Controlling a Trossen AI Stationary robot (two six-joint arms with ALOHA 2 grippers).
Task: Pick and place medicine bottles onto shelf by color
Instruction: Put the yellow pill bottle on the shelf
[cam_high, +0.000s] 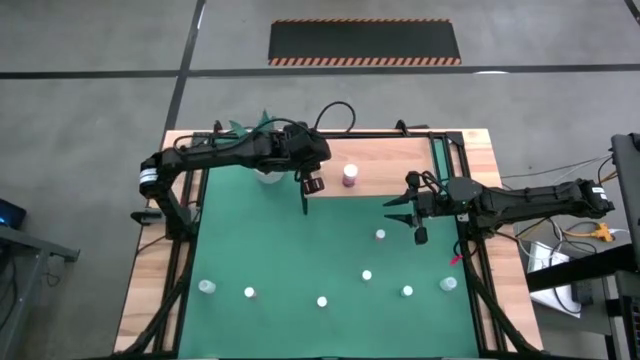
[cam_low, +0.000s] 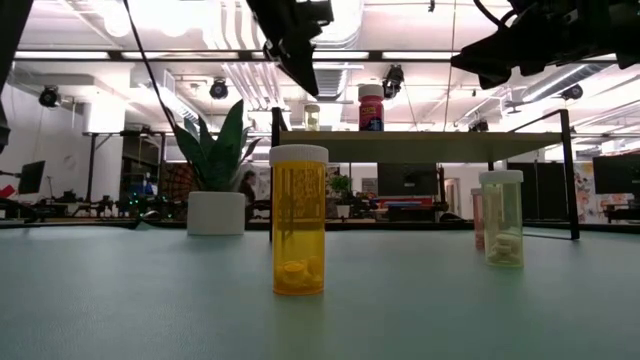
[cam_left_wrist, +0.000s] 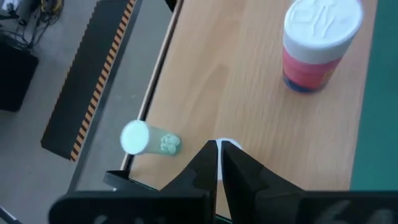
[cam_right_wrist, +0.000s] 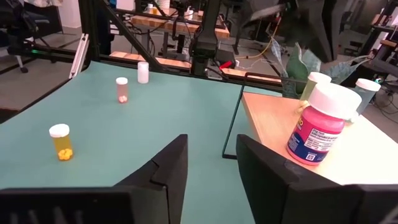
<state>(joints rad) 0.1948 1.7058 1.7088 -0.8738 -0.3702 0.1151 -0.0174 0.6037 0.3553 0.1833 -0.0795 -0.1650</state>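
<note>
My left fingers (cam_left_wrist: 219, 163) are clenched above the shelf (cam_left_wrist: 249, 93), near a teal bottle (cam_left_wrist: 149, 140); right fingers (cam_right_wrist: 211, 165) released.

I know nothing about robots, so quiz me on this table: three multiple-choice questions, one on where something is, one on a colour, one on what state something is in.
1. Where does the large pink bottle stand?
A. On the green mat
B. On the wooden shelf
C. Between a gripper's fingers

2. In the low view, what colour is the body of the nearest bottle?
A. Blue
B. Black
C. Amber yellow

3. How is the right gripper?
A. Open, holding nothing
B. Shut on a bottle
C. Lying flat on the mat

Answers:
1. B, the large pink bottle stands upright on the shelf, close to where the left gripper hovers.
2. C, the nearest bottle is amber yellow with a white cap.
3. A, the right gripper shows its fingers apart with only mat between them.
</note>
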